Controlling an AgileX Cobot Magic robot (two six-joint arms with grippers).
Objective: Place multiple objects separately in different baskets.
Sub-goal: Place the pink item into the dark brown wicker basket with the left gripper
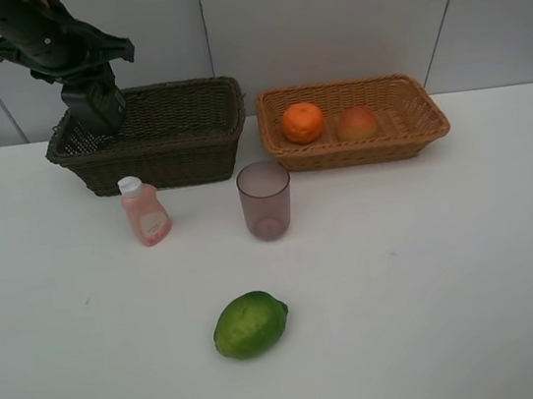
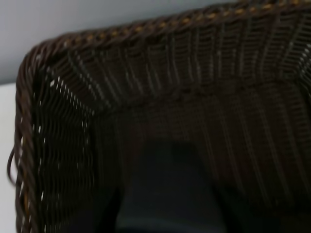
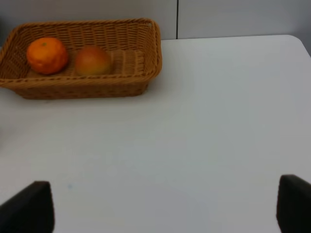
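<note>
My left gripper (image 1: 95,109) reaches down into the left end of the dark brown basket (image 1: 186,121). In the left wrist view a dark blurred shape, the dark green pump bottle (image 2: 167,189), sits between its jaws, low inside the basket's wicker wall (image 2: 146,97). The light tan basket (image 1: 403,111) holds the orange (image 1: 302,122) and the peach-like fruit (image 1: 358,123). A pink bottle (image 1: 145,212), a purplish cup (image 1: 266,200) and a green fruit (image 1: 250,324) stand on the table. My right gripper (image 3: 160,208) is open and empty above bare table, out of the high view.
The white table (image 1: 435,265) meets a pale wall behind the baskets. In the right wrist view the tan basket (image 3: 141,48) lies far off, with the orange (image 3: 46,55) and the peach-like fruit (image 3: 93,60) in it.
</note>
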